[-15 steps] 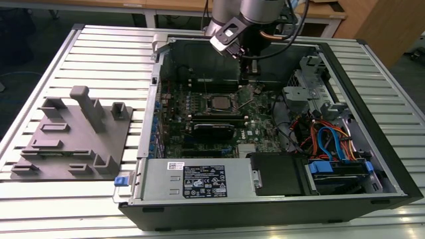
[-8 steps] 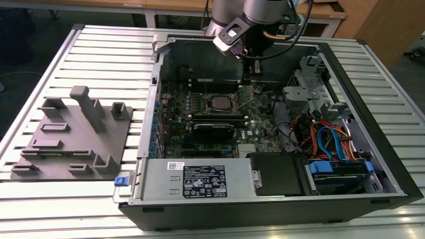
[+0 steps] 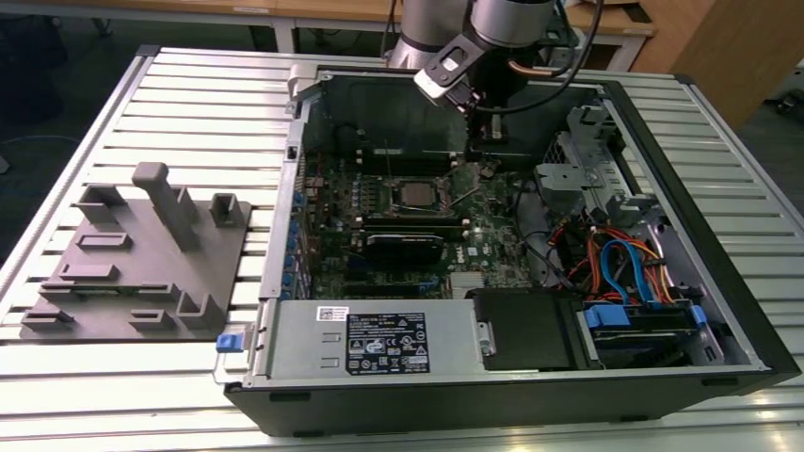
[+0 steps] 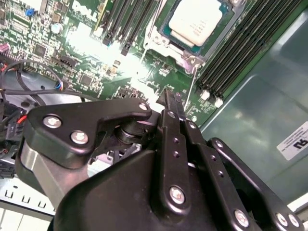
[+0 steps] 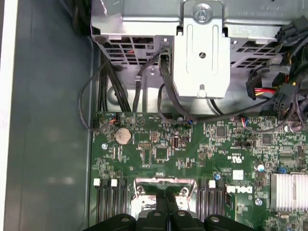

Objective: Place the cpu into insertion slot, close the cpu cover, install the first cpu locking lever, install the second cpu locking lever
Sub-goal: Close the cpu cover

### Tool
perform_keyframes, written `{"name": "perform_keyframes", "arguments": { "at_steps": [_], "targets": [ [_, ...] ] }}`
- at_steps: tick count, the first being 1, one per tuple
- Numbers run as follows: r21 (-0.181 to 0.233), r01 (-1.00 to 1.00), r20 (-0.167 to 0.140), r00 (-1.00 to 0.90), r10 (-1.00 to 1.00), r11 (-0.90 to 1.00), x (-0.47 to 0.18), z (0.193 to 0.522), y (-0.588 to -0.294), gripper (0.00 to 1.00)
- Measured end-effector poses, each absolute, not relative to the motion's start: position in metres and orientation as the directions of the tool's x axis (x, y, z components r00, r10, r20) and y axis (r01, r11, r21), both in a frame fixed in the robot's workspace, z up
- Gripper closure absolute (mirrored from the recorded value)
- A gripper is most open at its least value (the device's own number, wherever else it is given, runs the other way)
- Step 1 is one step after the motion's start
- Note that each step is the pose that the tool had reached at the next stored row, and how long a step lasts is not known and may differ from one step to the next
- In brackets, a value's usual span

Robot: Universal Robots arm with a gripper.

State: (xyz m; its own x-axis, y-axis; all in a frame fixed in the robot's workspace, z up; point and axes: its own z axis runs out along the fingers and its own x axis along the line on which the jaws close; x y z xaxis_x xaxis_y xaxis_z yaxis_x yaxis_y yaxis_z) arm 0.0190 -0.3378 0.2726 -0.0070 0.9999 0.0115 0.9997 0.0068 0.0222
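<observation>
Here the hand (image 4: 172, 97) is shut, its two black fingers (image 4: 173, 144) pressed together with nothing between them. It hangs low over the green board (image 4: 91, 53). Just past its tips, the cpu (image 4: 195, 21) lies flat in the slot (image 4: 186, 58), apart from the hand. In the exterior view, the hand is toward the exterior view's right of the cpu and a bit farther back.
</observation>
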Motion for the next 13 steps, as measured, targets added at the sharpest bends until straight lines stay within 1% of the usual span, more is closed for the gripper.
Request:
{"name": "perform_keyframes", "arguments": {
  "at_steps": [6, 13],
  "targets": [
    [0.021, 1.0, 0.012, -0.008, 1.0, 0.007, 0.025, 0.272, -0.338, 0.9],
    [0.011, 1.0, 0.012, -0.011, 1.0, 0.011, 0.04, 0.269, -0.338, 0.9]
  ]
}}
